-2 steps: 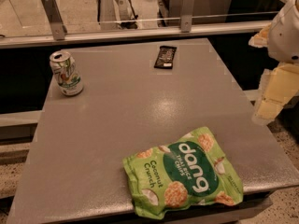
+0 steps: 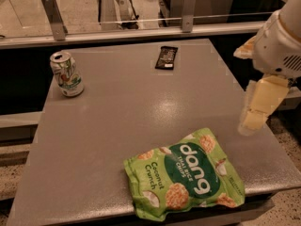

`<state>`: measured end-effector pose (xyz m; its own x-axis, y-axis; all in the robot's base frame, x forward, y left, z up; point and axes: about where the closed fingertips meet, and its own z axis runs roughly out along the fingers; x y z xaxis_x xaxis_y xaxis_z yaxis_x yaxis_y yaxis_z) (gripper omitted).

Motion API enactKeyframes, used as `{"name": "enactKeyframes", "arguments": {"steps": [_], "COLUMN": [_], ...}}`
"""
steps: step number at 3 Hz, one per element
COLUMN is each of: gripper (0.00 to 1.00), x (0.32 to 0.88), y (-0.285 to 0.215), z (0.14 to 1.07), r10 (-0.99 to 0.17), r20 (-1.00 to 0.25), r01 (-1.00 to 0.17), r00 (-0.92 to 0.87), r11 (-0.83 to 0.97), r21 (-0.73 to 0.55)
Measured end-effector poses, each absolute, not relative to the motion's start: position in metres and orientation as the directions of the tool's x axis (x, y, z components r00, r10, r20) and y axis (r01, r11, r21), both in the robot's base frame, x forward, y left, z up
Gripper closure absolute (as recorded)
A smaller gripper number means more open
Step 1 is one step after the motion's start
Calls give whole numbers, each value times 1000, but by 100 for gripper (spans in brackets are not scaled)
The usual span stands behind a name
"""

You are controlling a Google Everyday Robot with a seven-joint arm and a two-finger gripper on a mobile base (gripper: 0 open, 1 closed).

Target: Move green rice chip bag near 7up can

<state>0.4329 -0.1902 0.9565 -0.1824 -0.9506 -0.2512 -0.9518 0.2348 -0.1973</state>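
**Reaching in from the right, bag not yet touched**

Since a moment ago my end effector (image 2: 257, 105) has swung in from beyond the right side of the table (image 2: 141, 107). It now hangs over that edge, pointing down. Nothing else has shifted. The end effector is open, and it holds nothing.

The bag (image 2: 186, 175) lies flat at the near edge of the table, its bottom corner reaching the lip or perhaps slightly over it. It is below and to the left of my end effector, and clear of it. The can (image 2: 67, 74) stands upright at the far left corner, well apart from the bag. A black wrapper (image 2: 166, 57) lies at the far edge, out of the direct line between them.

The step in hand is the approach and grasp. To do it well, I would:

- carry on leftward and toward the near edge until I am over the bag, then come straight down
- pinch a raised fold near its upper edge, since the crinkly film will likely slip if I press it flat
- avoid nudging it outward, which could tip it off the table
- lift it clear and carry it diagonally to the can
- set it down just short of the can, which is light and would probably topple if bumped
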Motion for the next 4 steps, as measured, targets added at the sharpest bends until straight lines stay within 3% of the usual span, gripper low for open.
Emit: {"name": "enactKeyframes", "arguments": {"steps": [2,4], "gripper": [0,0], "x": [392,350], "y": [-87,-40], "z": [923,899], "r10": [-897,-852], "r20": [-436,-522], "r01": [-997,-996], "r00": [-72,-23], "r11": [81,-22], "r21": [-2,81]}}
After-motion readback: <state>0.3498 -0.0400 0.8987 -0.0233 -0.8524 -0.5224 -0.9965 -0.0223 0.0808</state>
